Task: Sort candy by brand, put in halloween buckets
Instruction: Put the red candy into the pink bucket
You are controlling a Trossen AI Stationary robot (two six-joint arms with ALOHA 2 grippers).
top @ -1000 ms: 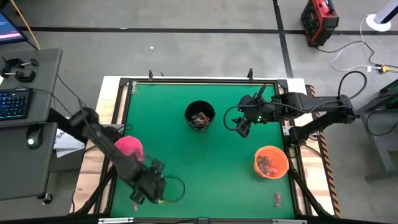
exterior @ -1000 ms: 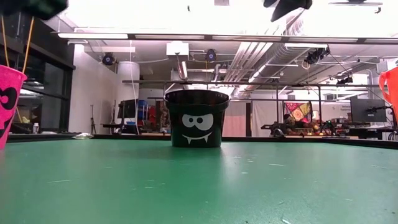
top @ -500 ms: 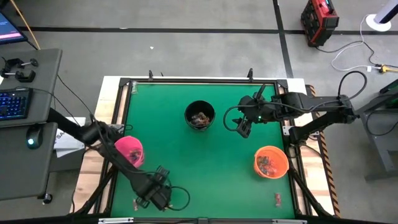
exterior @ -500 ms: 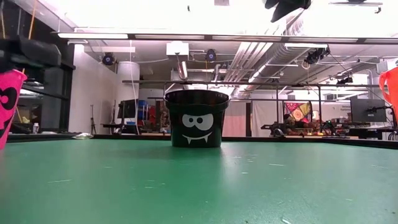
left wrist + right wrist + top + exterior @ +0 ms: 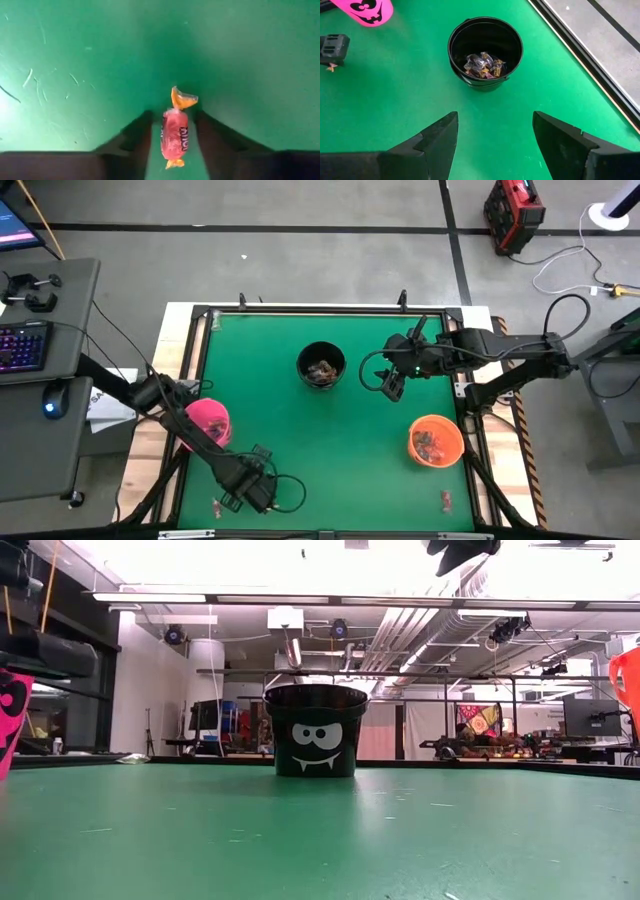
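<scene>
My left gripper (image 5: 230,496) is open, low over the table's near-left part. In the left wrist view a red candy (image 5: 175,136) with orange twisted ends lies on the green mat between the two fingers, with a gap on each side. My right gripper (image 5: 392,385) is open and hovers to the right of the black bucket (image 5: 321,366), which holds several candies (image 5: 484,65). The pink bucket (image 5: 208,420) stands at the left under my left arm. The orange bucket (image 5: 436,440) stands at the right with candies inside.
One more candy (image 5: 446,499) lies near the table's near-right corner. A black frame rail (image 5: 300,310) runs round the green mat. The middle of the mat between the three buckets is bare. A desk with a keyboard (image 5: 20,345) stands off the left edge.
My left arm has come down over the red candy. The right arm has kept still.
</scene>
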